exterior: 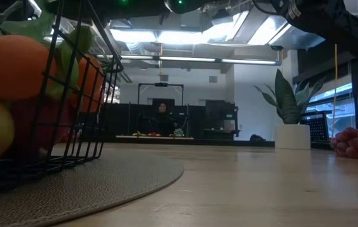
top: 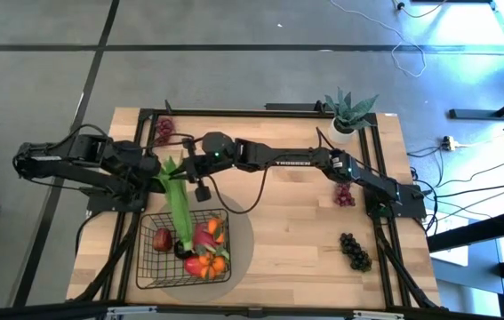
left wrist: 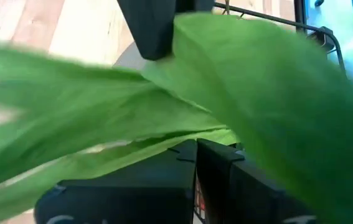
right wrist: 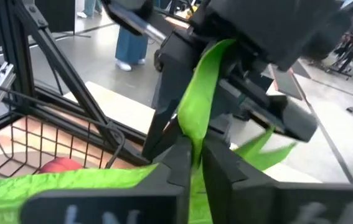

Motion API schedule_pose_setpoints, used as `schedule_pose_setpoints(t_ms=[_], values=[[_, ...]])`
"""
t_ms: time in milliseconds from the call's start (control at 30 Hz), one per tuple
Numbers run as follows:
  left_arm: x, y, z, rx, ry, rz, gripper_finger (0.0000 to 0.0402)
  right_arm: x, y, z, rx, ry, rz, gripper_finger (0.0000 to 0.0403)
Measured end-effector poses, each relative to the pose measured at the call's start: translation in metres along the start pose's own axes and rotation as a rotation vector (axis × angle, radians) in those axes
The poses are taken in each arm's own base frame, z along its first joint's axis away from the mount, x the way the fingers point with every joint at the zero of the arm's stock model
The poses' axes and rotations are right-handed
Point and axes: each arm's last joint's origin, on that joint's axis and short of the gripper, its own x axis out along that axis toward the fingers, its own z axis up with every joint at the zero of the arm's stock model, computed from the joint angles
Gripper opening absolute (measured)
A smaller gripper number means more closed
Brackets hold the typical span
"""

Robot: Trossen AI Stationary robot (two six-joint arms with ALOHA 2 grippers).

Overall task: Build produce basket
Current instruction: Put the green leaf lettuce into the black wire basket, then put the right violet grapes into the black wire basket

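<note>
A spiky green plant (top: 351, 108) in a white pot (top: 344, 127) is set at the far right corner of the wooden bench (top: 296, 222). A round grey mat (exterior: 96, 183) is laid on the bench. A person (exterior: 162, 112) is seen far behind, in the room.

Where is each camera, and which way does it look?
High view: above, looking straight down; both arms, square black wire-mesh basket.
Low view: at table height, looking across; arm undersides at top.
Left wrist view: on the left arm; its pincer, long green leafy bunch.
Right wrist view: on the right arm; its pincer pinching the bunch.
Shared: bunch, basket.
</note>
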Motion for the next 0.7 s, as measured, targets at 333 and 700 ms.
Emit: schedule_pose_setpoints(t_ms=[333, 700], values=[[0.000, 0.001, 0.000, 0.000, -0.009, 0.027, 0.0000, 0.000, 0.001, -0.003, -0.021, 0.030, 0.012, 0.0120], [0.000, 0.001, -0.001, 0.006, 0.004, 0.038, 0.0000, -0.002, 0.021, 0.017, -0.120, 0.007, 0.047, 0.0125]])
